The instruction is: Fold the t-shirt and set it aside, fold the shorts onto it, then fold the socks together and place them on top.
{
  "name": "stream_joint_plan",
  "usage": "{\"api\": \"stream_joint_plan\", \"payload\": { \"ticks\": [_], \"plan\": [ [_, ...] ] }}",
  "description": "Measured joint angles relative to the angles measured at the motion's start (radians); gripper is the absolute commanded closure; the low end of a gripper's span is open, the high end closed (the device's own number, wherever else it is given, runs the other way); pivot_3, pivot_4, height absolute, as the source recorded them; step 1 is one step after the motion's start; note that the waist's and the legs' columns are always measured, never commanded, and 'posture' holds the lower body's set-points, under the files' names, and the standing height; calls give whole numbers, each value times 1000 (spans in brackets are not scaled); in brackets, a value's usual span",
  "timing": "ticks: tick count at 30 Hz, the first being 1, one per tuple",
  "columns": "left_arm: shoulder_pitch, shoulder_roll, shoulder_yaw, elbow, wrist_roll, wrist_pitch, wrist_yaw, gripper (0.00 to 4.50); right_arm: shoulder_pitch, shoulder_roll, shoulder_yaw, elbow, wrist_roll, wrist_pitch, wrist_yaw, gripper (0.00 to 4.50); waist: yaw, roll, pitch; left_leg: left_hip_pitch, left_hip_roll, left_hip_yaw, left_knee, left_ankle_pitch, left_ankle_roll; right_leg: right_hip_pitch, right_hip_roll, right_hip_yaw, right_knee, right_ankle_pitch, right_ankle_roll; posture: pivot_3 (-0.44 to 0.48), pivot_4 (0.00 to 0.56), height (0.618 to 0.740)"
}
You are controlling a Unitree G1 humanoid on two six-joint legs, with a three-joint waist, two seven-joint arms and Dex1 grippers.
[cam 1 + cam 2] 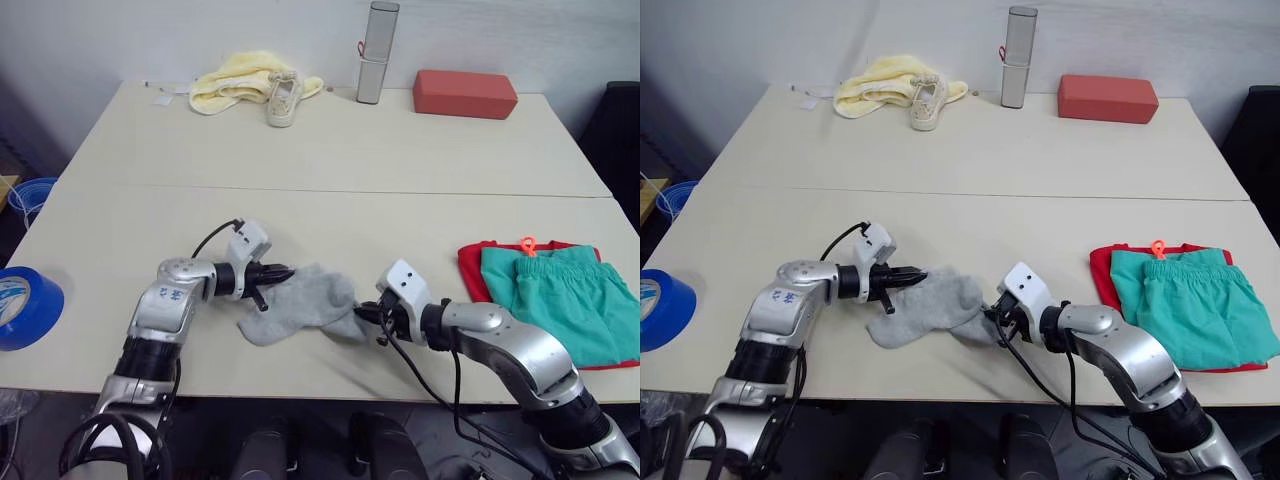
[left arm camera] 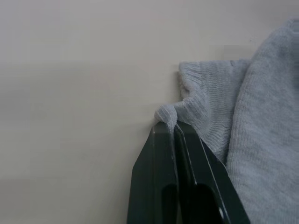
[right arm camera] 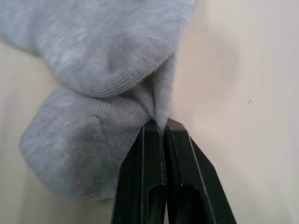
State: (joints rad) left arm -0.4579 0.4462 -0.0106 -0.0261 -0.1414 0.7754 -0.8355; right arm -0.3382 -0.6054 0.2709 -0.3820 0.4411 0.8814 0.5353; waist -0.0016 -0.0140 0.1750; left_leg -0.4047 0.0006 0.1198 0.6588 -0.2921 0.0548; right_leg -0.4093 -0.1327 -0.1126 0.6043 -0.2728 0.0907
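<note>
Showing the socks [image 1: 300,303] held from both ends on the tabletop [image 1: 340,160]. The grey socks lay overlapped near the front edge, between the two hands, with their long axis running roughly from one hand to the other. The left hand [image 1: 285,272] was closed on a ribbed cuff edge at the end of the socks farther from the shorts; the left wrist view showed its black fingers [image 2: 163,154] pressed together around a small fold of knit. The right hand [image 1: 365,312] was closed on a pinch of fabric at the end nearer the shorts [image 1: 560,300]. The teal shorts lay folded on the red t-shirt [image 1: 470,262], to the right of the socks and well apart from them. Judged from this layout, the fold would bring one end across onto the other, and the right hand lay nearer the stack for the later transfer.
</note>
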Motion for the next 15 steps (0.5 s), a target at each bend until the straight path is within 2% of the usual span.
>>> {"api": "stream_joint_plan", "payload": {
  "ticks": [4, 8, 11, 15],
  "plan": [
    [74, -18, 59, -143, -47, 129, 103, 4468, -30, 19, 7, 53, -51, -46, 1, 4500, 1, 0, 0, 0, 0, 0, 0, -1, -2, 0, 0, 0, 0, 0, 0, 0, 150, 740],
    [144, -54, 112, -249, -93, 206, 191, 4500, -32, 42, -9, 95, -66, -92, 14, 3544, 0, 0, 0, 0, 0, 0, 0, -1, -2, 0, 0, 0, 0, 0, 0, 0, 150, 740],
    [178, -29, 127, -280, -124, 211, 199, 3823, -4, 18, -56, 100, -45, -110, 71, 2486, 4, 1, 1, -1, 0, 0, 0, -1, -3, -1, 0, 0, 0, 0, 0, 0, 150, 740],
    [193, 66, 145, -268, -138, 157, 162, 2569, 58, -59, -188, 93, 48, -76, 174, 1036, 5, 2, 1, -1, 0, 0, -1, -1, -3, -1, 0, 0, -2, 0, 0, 0, 150, 740]
  ]
}}
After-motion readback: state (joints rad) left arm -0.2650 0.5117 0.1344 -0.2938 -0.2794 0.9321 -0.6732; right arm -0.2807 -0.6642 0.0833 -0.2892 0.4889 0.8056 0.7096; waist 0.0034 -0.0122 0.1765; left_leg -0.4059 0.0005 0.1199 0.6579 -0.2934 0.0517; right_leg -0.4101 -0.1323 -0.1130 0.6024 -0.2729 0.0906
